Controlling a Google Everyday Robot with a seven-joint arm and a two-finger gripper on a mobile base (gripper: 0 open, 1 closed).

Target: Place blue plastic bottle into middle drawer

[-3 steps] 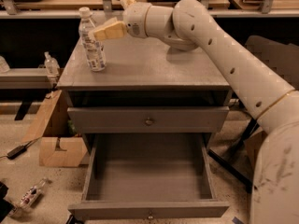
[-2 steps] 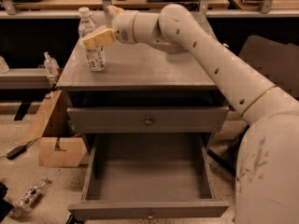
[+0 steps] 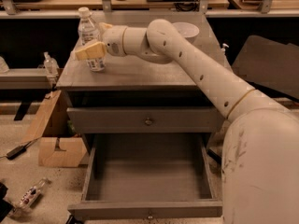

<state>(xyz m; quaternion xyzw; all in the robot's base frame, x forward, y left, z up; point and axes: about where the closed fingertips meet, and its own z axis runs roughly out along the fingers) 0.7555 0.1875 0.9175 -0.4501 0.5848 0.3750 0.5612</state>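
Note:
The blue plastic bottle (image 3: 87,28) is clear with a white cap and stands upright at the front left corner of the grey cabinet top (image 3: 140,73). My gripper (image 3: 93,41) is at the bottle, open. One tan finger (image 3: 89,51) is in front of the bottle's lower half and the other (image 3: 104,27) is just behind it to the right. The bottle rests on the cabinet top. The middle drawer (image 3: 147,174) is pulled out below, with a bare floor.
A pale bowl (image 3: 186,30) sits at the back right of the cabinet top. The shut upper drawer front (image 3: 148,121) has a brass knob. A small pump-top bottle (image 3: 50,63), a cardboard box (image 3: 57,146) and a floor bottle (image 3: 30,195) are at the left.
My gripper has moved left and down across the cabinet top, from beside the bottle to straddling it. The bottle has not moved.

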